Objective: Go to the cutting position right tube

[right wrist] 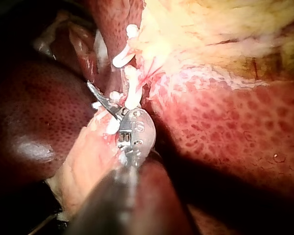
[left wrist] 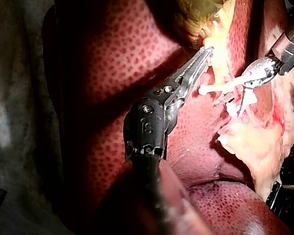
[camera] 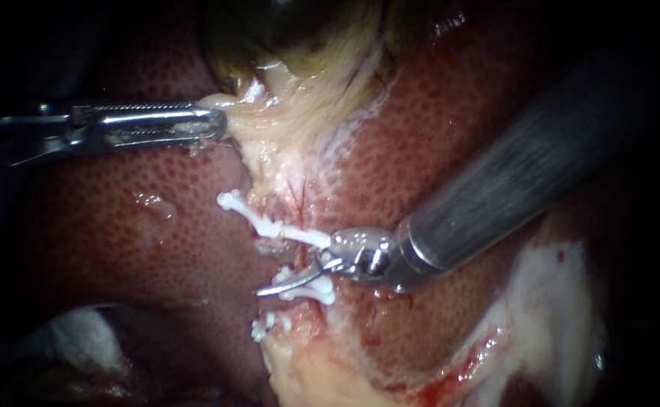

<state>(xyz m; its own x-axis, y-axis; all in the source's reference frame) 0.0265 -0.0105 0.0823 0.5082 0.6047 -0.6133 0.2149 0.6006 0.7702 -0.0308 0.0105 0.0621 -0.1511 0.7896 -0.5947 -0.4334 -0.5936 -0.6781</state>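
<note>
The tube is a thin pinkish-red strand. It runs down from the pale yellow tissue below the gallbladder toward a pale lump at the lower edge of the endoscope view. I cannot tell whether it is the right tube.

Three white clips cross it, all matt.
- The upper clip is long and slanted, with a knob at its free end.
- The middle clip is shorter.
- The lower clip is small and beaded, and partly sunk in tissue.

The right instrument has a thick grey shaft coming in from the upper right and a shiny metal wrist. It ends in a thin curved blade of bright steel that tapers to a point. The blade lies across the tube between the upper and middle clips, close against the middle clip. Only one blade edge shows clearly in any view, so I cannot tell whether its jaws are parted or together. The near end of the upper clip sits against the wrist.

The left instrument comes in from the left with slim, ridged silver jaws. It is well apart from the clips, up near the gallbladder. Its jaws are closed on the edge of the pale yellow tissue, which is stringy and wet and fans out from there.

The liver is dark red, finely stippled and glistening, and lies on both sides of the tube. The gallbladder is dark green-brown and glossy.
</note>
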